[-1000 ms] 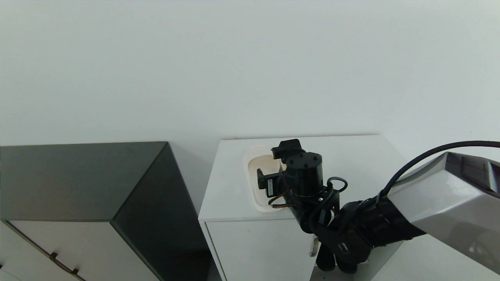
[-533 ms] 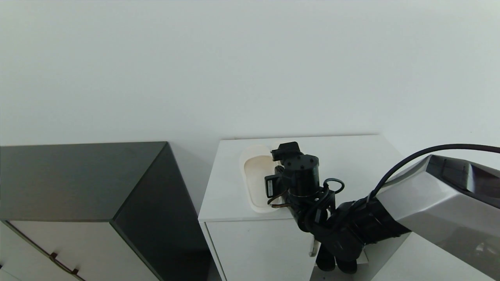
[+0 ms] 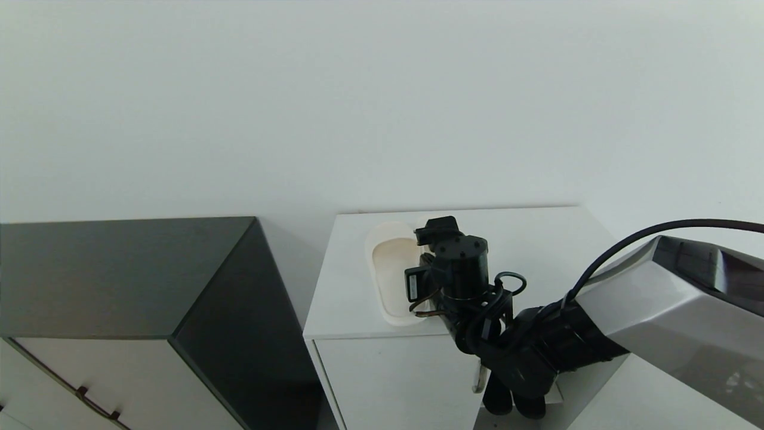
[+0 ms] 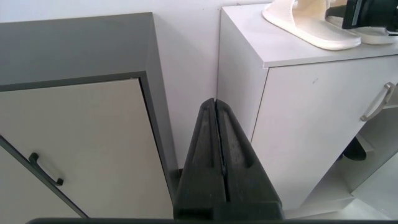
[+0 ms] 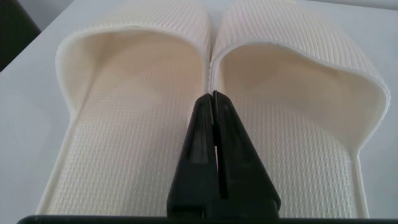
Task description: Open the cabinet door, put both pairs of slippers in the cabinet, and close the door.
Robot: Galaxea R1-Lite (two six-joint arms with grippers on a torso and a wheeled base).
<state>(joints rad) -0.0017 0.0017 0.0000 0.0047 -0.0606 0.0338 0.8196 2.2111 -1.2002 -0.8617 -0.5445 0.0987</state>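
**Right gripper** (image 5: 214, 99): fingers pressed together with nothing between them. You find its tip over the seam where the two cream slippers (image 5: 130, 124) lie side by side, touching.

**Slippers:** they lie flat on the left half of the white cabinet (image 3: 352, 298) top, reaching its front edge.

**Left gripper** (image 4: 216, 106): also closed and empty. It is low, in front of the gap between the grey cabinet (image 4: 74, 56) and the white one.

**Door** (image 4: 311, 143): you can see its handle (image 4: 378, 102) at one edge. Just past the handle, the cabinet's interior shows.
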